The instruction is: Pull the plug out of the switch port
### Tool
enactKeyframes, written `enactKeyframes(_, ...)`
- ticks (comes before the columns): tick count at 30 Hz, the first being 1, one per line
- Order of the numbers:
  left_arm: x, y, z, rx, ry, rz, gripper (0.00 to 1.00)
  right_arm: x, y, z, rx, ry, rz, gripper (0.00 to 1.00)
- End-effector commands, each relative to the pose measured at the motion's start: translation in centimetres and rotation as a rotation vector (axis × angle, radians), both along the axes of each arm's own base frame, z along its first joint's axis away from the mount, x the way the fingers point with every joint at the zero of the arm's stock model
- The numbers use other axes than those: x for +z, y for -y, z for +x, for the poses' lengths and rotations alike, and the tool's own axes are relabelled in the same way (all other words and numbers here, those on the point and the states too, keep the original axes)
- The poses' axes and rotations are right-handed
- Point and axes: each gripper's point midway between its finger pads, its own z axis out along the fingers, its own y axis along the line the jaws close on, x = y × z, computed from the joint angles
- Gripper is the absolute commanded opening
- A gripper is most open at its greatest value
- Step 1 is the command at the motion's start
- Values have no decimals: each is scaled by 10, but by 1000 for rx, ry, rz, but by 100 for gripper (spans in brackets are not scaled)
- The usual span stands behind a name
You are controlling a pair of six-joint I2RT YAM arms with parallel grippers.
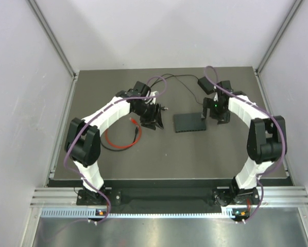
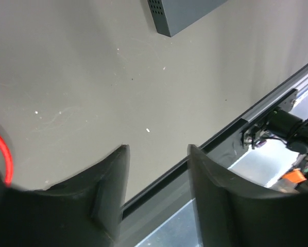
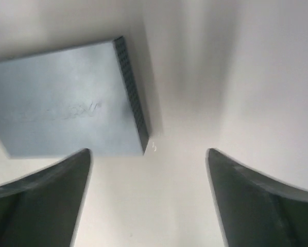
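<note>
The flat matte black box (image 1: 190, 122) lies in the middle of the dark mat. Its vented side shows in the right wrist view (image 3: 66, 100) and a corner of it in the left wrist view (image 2: 187, 13). No socket shows clearly in any view. A thin dark cord (image 1: 203, 105) comes near the box's far right corner. My left gripper (image 1: 155, 119) is open and empty, left of the box (image 2: 158, 147). My right gripper (image 1: 216, 117) is open and empty, just off the box's right edge (image 3: 148, 151).
A small black power brick (image 1: 204, 82) with a thin cord lies at the back right. A red cable loop (image 1: 118, 144) lies left of centre, and its edge shows in the left wrist view (image 2: 2, 154). Grey walls close in the mat on three sides.
</note>
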Motion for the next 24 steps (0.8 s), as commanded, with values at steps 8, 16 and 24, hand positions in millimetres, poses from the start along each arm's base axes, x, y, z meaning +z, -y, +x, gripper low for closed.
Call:
enactKeyframes(8,10,-28,-11,0,114,45,99,43,-7,-61,-49,85,86,100)
enactKeyframes(16,8,-46,-28,137,101,31,99,44,-16,-98,-65,146,173,100)
enactKeyframes(24,15,-35,-45,249,0,-97,99,48,-31,-131,-53,167,307,99)
